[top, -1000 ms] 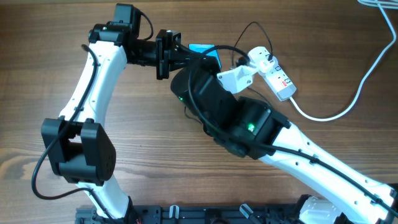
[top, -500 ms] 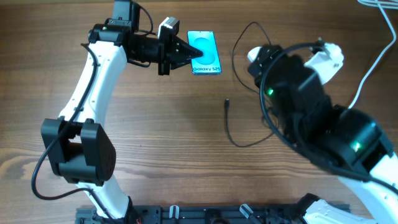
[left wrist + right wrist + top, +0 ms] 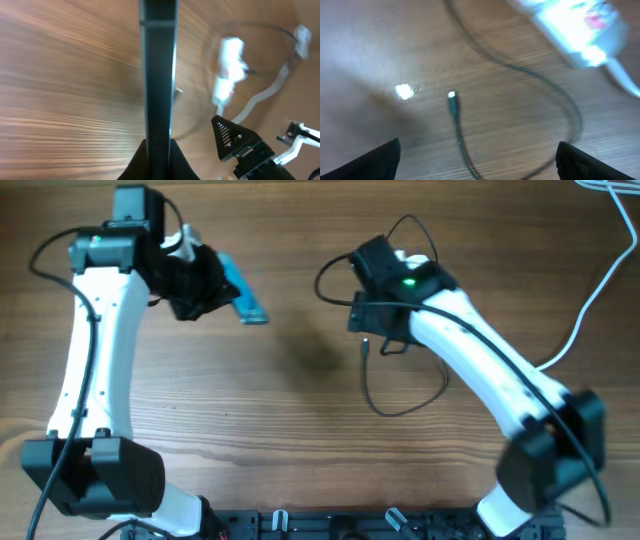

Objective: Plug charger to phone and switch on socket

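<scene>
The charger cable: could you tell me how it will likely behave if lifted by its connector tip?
Probably floppy: the charger lies in loose curves on the table, so it should droop and trail. Likely very light, being thin. The small connector tip may slip or swivel in a pinch.

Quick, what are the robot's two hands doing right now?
Left gripper: closed, holding the phone.
Right gripper: open, empty, above the charger tip.
</scene>
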Robot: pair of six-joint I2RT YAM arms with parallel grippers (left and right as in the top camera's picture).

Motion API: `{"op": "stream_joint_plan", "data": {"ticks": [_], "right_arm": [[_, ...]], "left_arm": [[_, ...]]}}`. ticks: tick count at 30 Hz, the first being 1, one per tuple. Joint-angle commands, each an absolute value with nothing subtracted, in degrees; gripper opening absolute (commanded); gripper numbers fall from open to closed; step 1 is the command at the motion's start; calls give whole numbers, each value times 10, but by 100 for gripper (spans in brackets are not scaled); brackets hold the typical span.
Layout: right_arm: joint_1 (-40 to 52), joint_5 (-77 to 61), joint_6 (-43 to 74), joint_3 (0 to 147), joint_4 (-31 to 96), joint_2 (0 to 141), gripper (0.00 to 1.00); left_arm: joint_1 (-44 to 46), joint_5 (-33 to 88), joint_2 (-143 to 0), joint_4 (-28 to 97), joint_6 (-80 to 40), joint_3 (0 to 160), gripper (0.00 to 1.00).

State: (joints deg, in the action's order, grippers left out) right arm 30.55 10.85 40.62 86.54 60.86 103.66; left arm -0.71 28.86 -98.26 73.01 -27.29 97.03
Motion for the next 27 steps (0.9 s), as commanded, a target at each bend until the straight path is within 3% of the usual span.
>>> {"op": "stream_joint_plan", "data": {"ticks": [1, 6, 8, 9, 11, 15, 20, 23, 27], "right_arm": [[304, 43, 347, 861, 590, 1104, 100], [303, -1, 345, 859, 575, 1170, 92], [303, -1, 345, 858, 570, 1180, 80], [303, -1, 344, 858, 569, 1190, 66], [303, 0, 343, 857, 565, 1198, 53], [303, -1, 347, 830, 534, 1198, 46], [303, -2, 347, 793, 491, 1198, 46], [303, -1, 347, 793, 491, 1198, 33], [303, -1, 346, 792, 490, 1198, 31]], "left_arm": [[-36, 190, -975, 748, -277, 977, 4], [-64, 179, -975, 762, -277, 977, 4], [-64, 179, -975, 762, -277, 977, 4], [-62, 179, -975, 762, -277, 977, 4], [-62, 179, -975, 762, -277, 977, 4], [-62, 179, -975, 766, -277, 977, 4], [-62, 179, -975, 765, -277, 977, 4], [-62, 179, -975, 763, -277, 977, 4], [-62, 179, -975, 763, -277, 977, 4]]}}
